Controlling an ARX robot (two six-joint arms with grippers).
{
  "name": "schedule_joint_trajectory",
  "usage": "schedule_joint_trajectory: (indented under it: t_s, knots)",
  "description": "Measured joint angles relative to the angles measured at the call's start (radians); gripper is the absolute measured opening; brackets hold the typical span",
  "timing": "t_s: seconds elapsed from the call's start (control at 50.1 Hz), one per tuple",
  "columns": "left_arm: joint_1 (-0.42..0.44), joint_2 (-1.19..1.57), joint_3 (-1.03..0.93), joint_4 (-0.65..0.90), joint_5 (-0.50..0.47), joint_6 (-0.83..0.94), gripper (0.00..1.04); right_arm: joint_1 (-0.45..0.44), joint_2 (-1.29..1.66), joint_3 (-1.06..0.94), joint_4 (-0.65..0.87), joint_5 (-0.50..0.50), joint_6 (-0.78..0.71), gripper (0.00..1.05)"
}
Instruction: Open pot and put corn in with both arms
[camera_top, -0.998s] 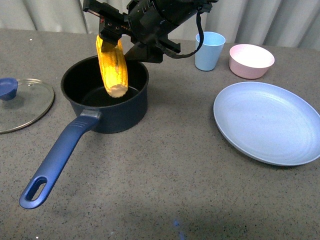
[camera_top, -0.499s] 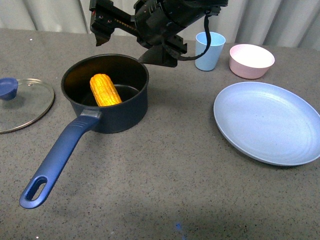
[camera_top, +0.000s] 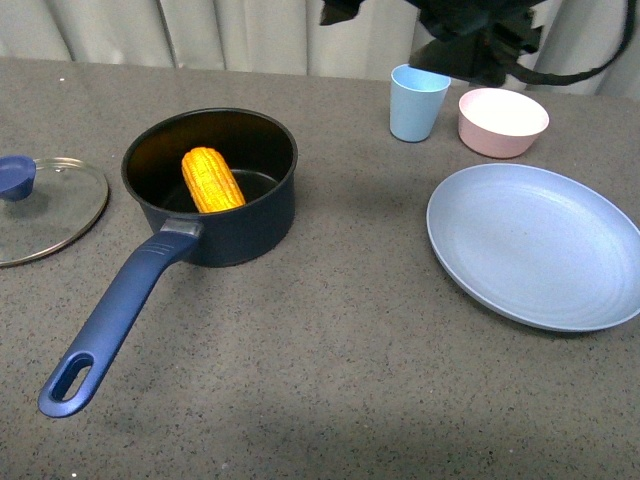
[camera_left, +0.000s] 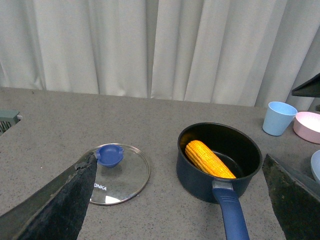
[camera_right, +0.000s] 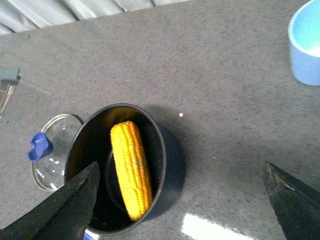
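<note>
The corn (camera_top: 212, 180) lies inside the pot (camera_top: 248, 232), slantwise across the black bottom with one end close to the wall where the long blue handle (camera_top: 110, 320) joins; whether it rests flat or leans a little on that wall is hard to tell. The glass lid (camera_top: 50, 215) is off and lies flat on the table (camera_top: 330, 390) just beside the pot, on the side of the robot's left arm, its blue knob (camera_top: 14, 176) upward. Both parts of the task sentence thus look done, so the step in hand is judged to be the clearing away after the drop. The right pincer (camera_right: 181, 165) looks down on the pot from well above, its two fingers (camera_right: 70, 205) spread wide and nothing between them. The left pincer (camera_left: 179, 159) is likewise gaping and empty, facing pot and lid from a distance. In the front view only the bulk of the right arm (camera_top: 470, 30) shows at the top edge, above the light blue cup (camera_top: 418, 100) and the pink bowl (camera_top: 502, 122), so the next move calls for little: a clean retreat that knocks neither. Nothing in the task asks for the lid to go back on.
</note>
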Motion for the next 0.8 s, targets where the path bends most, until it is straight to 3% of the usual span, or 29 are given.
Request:
schedule_joint_trajectory:
  t_s: [0.539, 0.699, 0.798]
  knots:
    - [0.0, 0.0, 0.0, 0.0, 0.0, 0.0, 0.98, -0.049, -0.489, -0.593, 0.303, 0.357, -0.16, 0.95]
    - [0.0, 0.0, 0.0, 0.0, 0.0, 0.0, 0.98, -0.053, -0.531, -0.649, 0.36, 0.38, -0.201, 0.95]
    - [0.0, 0.0, 0.0, 0.0, 0.0, 0.0, 0.98, -0.065, -0.512, -0.782, 0.731, 0.509, -0.333, 0.78]
